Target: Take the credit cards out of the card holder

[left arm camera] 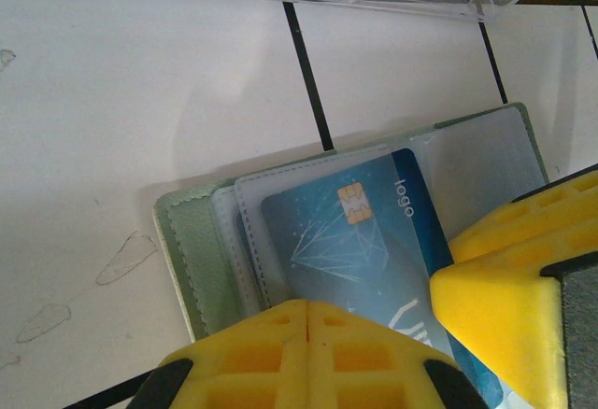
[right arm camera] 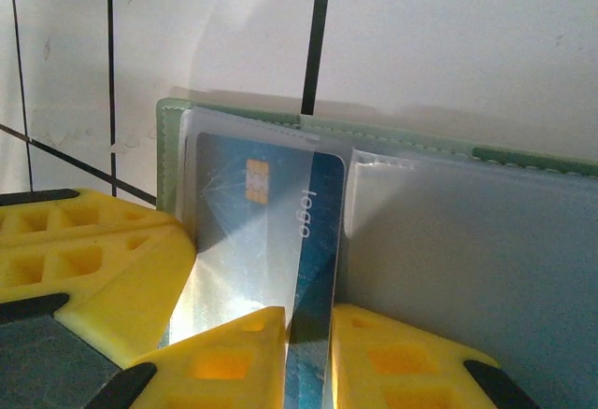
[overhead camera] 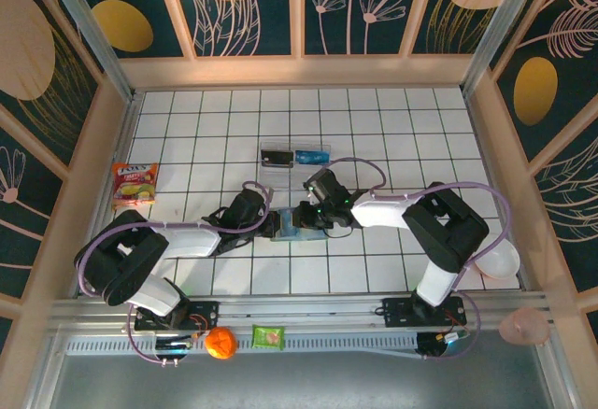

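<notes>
Centrally on the white tiled table [overhead camera: 402,119], just in front of the clear tray [overhead camera: 280,148], the card holder [left arm camera: 192,241] lies opened flat. The left gripper [left arm camera: 306,320] sits over the holder's edge, its jaws pressed fully together with nothing between them. The right gripper [right arm camera: 308,325] is closing on the blue card [right arm camera: 248,204], which lies partly tucked in a pocket of the holder.

"logo" on blue credit card [left arm camera: 360,241]
</notes>
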Robot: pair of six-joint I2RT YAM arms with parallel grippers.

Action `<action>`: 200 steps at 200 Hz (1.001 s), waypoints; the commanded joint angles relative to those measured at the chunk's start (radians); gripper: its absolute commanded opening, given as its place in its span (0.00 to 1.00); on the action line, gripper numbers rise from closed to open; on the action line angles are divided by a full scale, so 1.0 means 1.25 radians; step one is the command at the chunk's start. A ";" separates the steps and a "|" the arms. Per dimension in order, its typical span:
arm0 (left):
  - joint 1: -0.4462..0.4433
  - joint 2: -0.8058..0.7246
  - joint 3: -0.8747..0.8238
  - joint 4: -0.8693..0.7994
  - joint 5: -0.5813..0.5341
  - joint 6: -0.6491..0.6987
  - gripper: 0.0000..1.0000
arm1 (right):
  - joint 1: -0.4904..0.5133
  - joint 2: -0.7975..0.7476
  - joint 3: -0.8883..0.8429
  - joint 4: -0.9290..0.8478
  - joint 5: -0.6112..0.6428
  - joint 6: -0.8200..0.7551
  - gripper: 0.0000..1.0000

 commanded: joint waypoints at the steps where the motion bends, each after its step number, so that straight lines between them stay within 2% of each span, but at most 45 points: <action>1: -0.004 0.018 -0.027 -0.065 0.010 0.000 0.00 | -0.003 0.012 -0.015 0.008 -0.013 0.011 0.15; 41: -0.003 0.018 -0.027 -0.069 0.004 0.002 0.00 | -0.006 -0.003 -0.039 0.018 -0.002 0.024 0.00; 153: -0.003 0.021 -0.023 -0.072 0.003 0.010 0.00 | -0.039 -0.101 -0.108 -0.023 0.053 0.030 0.00; 200: -0.002 0.018 -0.021 -0.071 0.005 0.010 0.00 | -0.046 -0.153 -0.096 -0.081 0.084 -0.026 0.00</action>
